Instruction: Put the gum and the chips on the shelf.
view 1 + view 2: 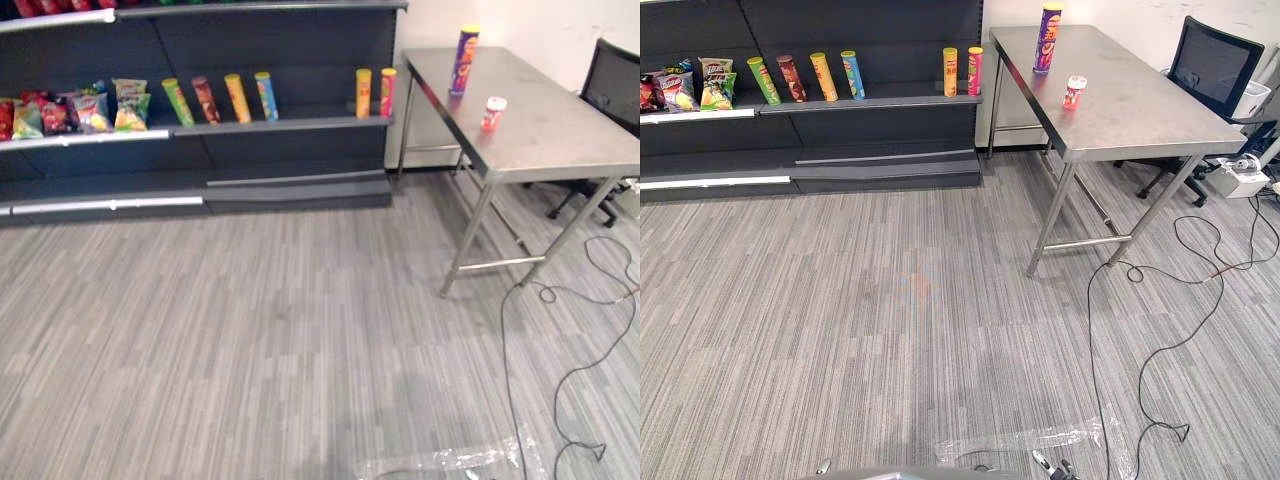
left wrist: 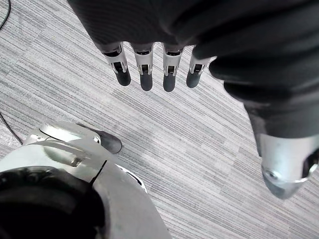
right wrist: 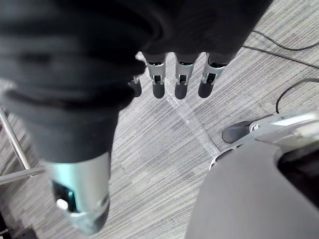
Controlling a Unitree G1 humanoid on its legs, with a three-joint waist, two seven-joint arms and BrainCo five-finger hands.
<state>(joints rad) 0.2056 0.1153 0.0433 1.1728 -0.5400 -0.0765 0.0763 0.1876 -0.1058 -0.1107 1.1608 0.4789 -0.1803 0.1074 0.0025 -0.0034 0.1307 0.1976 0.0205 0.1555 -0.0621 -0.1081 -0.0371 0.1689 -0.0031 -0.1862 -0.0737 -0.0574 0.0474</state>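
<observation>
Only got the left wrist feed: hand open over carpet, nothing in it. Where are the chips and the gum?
Observer: Both are on the steel table, ahead on the robot's right. The purple chips can stands upright at its far end, and the small gum jar is nearer, apart from it.
Operator: Right hand holding anything?
Observer: No. The right hand hangs over the floor with straight fingers and holds nothing.
</observation>
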